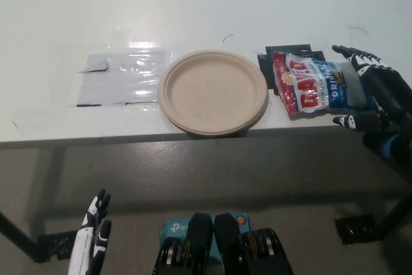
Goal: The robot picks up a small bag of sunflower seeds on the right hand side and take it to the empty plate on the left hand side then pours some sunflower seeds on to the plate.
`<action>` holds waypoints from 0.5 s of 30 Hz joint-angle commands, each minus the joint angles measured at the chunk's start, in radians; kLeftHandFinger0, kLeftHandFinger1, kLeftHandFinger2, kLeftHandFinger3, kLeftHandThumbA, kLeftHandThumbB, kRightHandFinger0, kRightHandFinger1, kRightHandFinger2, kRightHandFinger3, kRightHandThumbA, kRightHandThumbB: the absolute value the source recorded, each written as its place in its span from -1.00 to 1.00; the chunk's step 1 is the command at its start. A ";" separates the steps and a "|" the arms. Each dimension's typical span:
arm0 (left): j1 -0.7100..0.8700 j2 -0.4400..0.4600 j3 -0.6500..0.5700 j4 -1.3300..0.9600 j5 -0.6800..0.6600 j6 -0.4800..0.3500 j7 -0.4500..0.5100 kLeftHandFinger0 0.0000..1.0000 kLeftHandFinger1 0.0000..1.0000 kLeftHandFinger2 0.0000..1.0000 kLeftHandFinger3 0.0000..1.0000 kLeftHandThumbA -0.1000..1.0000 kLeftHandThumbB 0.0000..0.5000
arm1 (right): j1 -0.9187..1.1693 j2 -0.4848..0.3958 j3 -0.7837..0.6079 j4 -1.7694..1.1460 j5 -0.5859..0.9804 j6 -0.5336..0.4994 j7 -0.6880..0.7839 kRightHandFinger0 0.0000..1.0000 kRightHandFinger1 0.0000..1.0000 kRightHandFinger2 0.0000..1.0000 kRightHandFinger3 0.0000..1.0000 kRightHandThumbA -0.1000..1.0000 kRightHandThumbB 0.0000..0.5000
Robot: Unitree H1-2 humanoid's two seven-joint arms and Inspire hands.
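So the seed bag (313,84) is lying flat near the right end of the white counter (193,4), on a black mat (271,62), just right of the empty paper plate (214,92). The black right hand (373,98) is at the bag's right end, fingers (351,51) spread around it, not clamped yet. A clear plastic sheet (122,76) lies left of the plate. The white left hand (91,239) hangs low, near left, fingers loosely apart, holding nothing.

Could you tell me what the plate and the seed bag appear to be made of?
The plate looks like moulded paper or plant fibre: matte, uniformly tan, with a pressed rim. The seed bag looks like printed plastic film: glossy, with crinkles and highlights across its red, white and blue print. Neither can be confirmed by sight alone.
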 commanded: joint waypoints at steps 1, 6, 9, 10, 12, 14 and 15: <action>-0.008 0.006 0.011 -0.011 -0.012 -0.037 0.020 1.00 1.00 1.00 1.00 1.00 -0.52 | -0.091 -0.001 -0.003 0.060 0.021 -0.033 -0.003 1.00 1.00 1.00 1.00 1.00 0.51; -0.006 0.004 0.013 -0.011 -0.014 -0.040 0.020 1.00 1.00 1.00 1.00 1.00 -0.59 | -0.132 0.016 0.013 0.145 0.014 -0.056 -0.018 1.00 1.00 1.00 1.00 1.00 0.48; -0.004 0.000 0.015 -0.015 -0.017 -0.033 0.019 1.00 1.00 1.00 1.00 1.00 -0.52 | -0.150 0.020 0.025 0.185 -0.007 -0.065 -0.034 1.00 1.00 1.00 1.00 1.00 0.48; -0.004 0.001 0.014 -0.017 -0.017 -0.033 0.017 1.00 1.00 1.00 1.00 1.00 -0.52 | -0.157 0.025 0.028 0.192 -0.008 -0.053 -0.029 1.00 1.00 1.00 1.00 1.00 0.49; -0.004 0.002 0.013 -0.017 -0.020 -0.037 0.013 1.00 1.00 1.00 1.00 1.00 -0.55 | -0.166 0.028 0.037 0.198 -0.018 -0.042 -0.025 1.00 1.00 1.00 1.00 1.00 0.51; -0.004 0.002 0.013 -0.015 -0.020 -0.038 0.013 1.00 1.00 1.00 1.00 1.00 -0.59 | -0.171 0.030 0.043 0.204 -0.024 -0.041 -0.029 1.00 1.00 1.00 1.00 1.00 0.52; -0.004 0.001 0.013 -0.012 -0.021 -0.042 0.014 1.00 1.00 1.00 1.00 1.00 -0.59 | -0.175 0.032 0.048 0.207 -0.030 -0.041 -0.035 1.00 1.00 1.00 1.00 1.00 0.53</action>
